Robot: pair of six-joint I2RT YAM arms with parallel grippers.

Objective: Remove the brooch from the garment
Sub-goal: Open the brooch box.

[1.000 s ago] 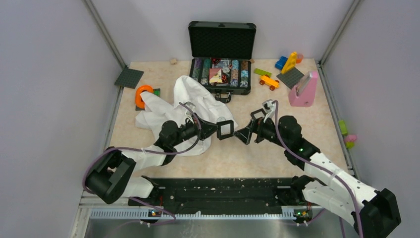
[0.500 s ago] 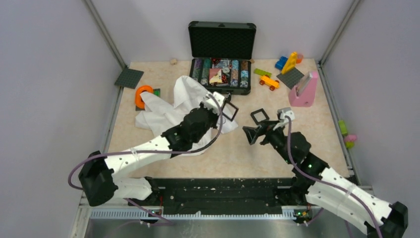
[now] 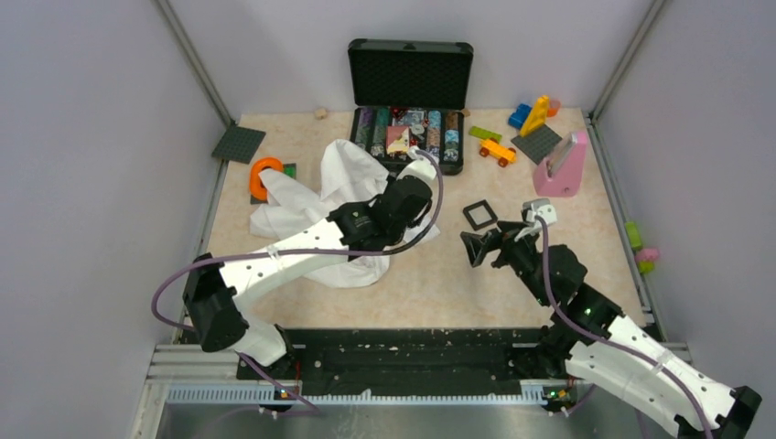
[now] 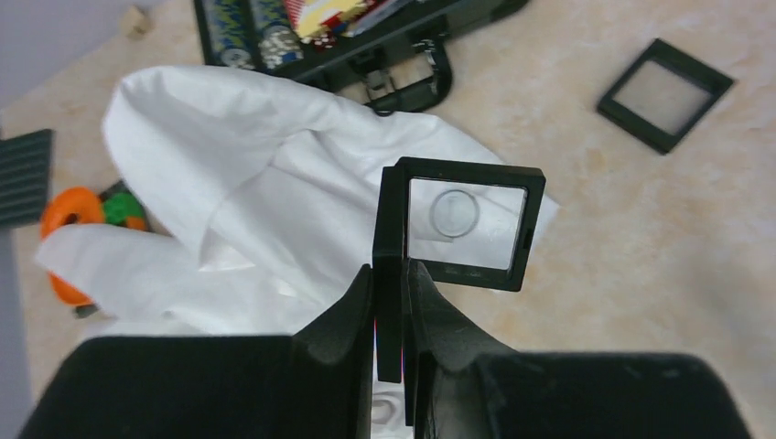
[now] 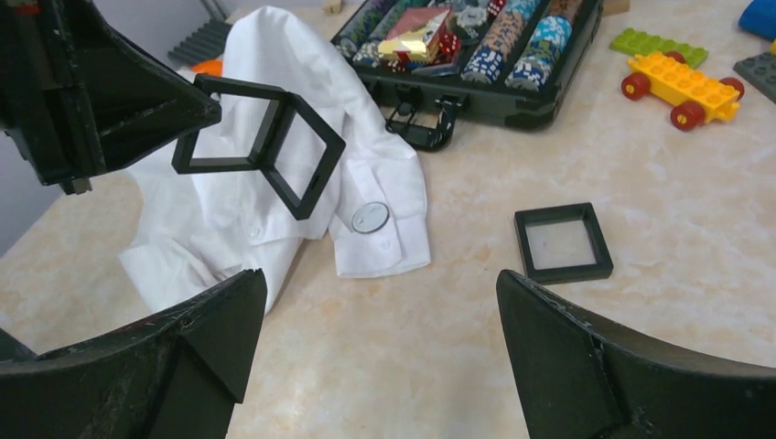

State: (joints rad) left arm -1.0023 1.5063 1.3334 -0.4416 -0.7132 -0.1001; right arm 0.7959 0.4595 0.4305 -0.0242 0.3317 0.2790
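Left wrist view has the left gripper (image 4: pixel 389 274) clamped on the edge of a hinged black square frame (image 4: pixel 467 168) at frame centre, held above the white shirt (image 4: pixel 274 183). Right wrist view shows the right gripper (image 5: pixel 380 302) spread wide and empty along the bottom edge. The brooch (image 5: pixel 371 218) lies on the shirt's cuff just left of centre.

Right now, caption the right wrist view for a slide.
Open right gripper faces the brooch on the shirt while the left gripper holds a black frame.
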